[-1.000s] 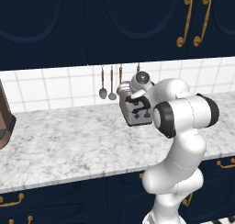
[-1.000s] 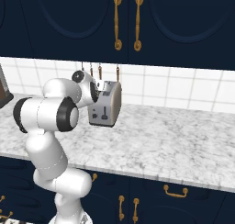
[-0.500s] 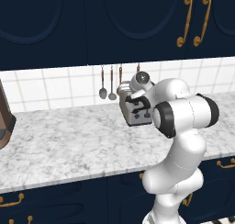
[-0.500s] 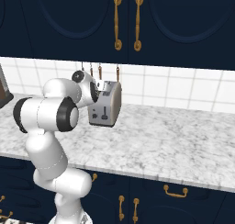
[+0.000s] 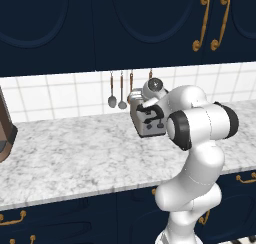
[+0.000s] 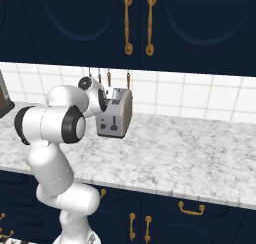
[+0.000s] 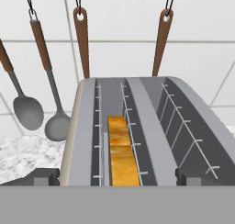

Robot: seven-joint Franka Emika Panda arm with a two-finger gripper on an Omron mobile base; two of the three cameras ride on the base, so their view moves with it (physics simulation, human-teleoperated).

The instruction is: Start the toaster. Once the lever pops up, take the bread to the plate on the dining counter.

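The silver-grey toaster (image 6: 116,115) stands on the marble counter near the tiled wall, also seen from above as the toaster (image 7: 151,126). A golden-brown slice of bread (image 7: 122,154) sits low in its left slot; the right slot is empty. The dark lever (image 6: 114,122) shows on its front face, beside a small round dial. My gripper (image 7: 118,177) hovers just over the front end of the toaster, open, its fingertips (image 7: 46,176) wide apart on either side of the toaster body and holding nothing. The plate and dining counter are out of view.
Spoons and wooden-handled utensils (image 7: 55,122) hang on the wall right behind the toaster (image 5: 145,124). Navy cabinets with gold handles (image 6: 137,23) overhang the counter. A brown appliance (image 5: 5,133) stands at the far left. The marble counter (image 6: 190,153) stretches to the right.
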